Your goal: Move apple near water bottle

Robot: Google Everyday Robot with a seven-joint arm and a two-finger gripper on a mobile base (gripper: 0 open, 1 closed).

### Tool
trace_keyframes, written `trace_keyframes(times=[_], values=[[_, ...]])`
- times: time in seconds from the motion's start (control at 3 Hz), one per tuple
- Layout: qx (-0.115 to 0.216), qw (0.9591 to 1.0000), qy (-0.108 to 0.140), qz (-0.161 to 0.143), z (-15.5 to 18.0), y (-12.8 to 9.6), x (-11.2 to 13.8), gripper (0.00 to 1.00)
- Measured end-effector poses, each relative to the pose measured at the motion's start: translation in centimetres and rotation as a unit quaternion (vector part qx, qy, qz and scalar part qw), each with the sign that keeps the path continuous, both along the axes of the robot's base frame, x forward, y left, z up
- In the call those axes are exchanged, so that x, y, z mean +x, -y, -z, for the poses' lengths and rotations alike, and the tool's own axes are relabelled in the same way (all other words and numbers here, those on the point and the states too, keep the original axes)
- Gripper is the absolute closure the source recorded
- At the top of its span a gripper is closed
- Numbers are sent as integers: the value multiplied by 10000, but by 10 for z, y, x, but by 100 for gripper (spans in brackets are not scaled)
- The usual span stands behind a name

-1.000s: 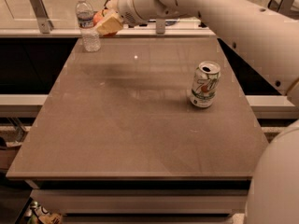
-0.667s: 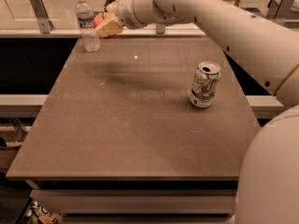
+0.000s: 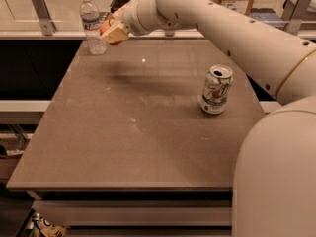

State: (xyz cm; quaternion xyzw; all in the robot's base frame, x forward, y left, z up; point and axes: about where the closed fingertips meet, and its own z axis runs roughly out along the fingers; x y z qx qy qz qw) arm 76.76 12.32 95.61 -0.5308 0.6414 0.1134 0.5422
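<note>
My gripper (image 3: 112,32) is at the far left corner of the table, shut on the red-orange apple (image 3: 105,27), which shows only partly between the fingers. It holds the apple well above the tabletop, right beside the water bottle (image 3: 92,24). The bottle is clear, ribbed, with a white cap, and stands upright at the far left corner. My white arm reaches in from the right across the back of the table.
A green-and-white soda can (image 3: 216,90) stands upright on the right side of the brown table (image 3: 138,132). A counter with metal brackets (image 3: 40,9) runs behind the table. Dark gaps lie at the table's left edge.
My gripper with the apple has dropped slightly and stayed close beside the bottle. The bottle and can have not moved.
</note>
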Motion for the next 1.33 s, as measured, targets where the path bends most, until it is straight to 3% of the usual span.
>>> trace_keyframes(times=[0.67, 1.33], values=[[-30, 9997, -26, 239, 21, 4, 16, 100], [43, 9995, -138, 297, 44, -7, 20, 100]])
